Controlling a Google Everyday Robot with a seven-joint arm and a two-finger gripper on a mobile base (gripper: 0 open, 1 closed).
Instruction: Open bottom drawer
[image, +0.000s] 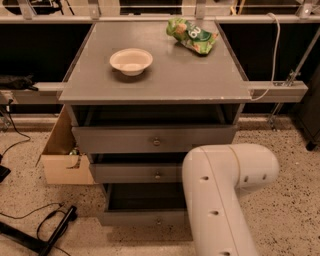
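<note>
The grey cabinet (155, 75) has three drawers. The bottom drawer (140, 218) is the lowest and narrowest one, with a small round knob (159, 220). It stands pulled out, so its dark inside (145, 197) shows from above. The middle drawer (135, 173) and top drawer (150, 140) also stand slightly out. My white arm link (225, 195) rises at the lower right and covers the right ends of the two lower drawers. My gripper is out of view, below or behind this arm link.
A white bowl (131, 61) and a green snack bag (192, 35) lie on the cabinet top. An open cardboard box (62, 150) stands at the cabinet's left. Black cables and a stand (45, 232) lie on the speckled floor at the lower left.
</note>
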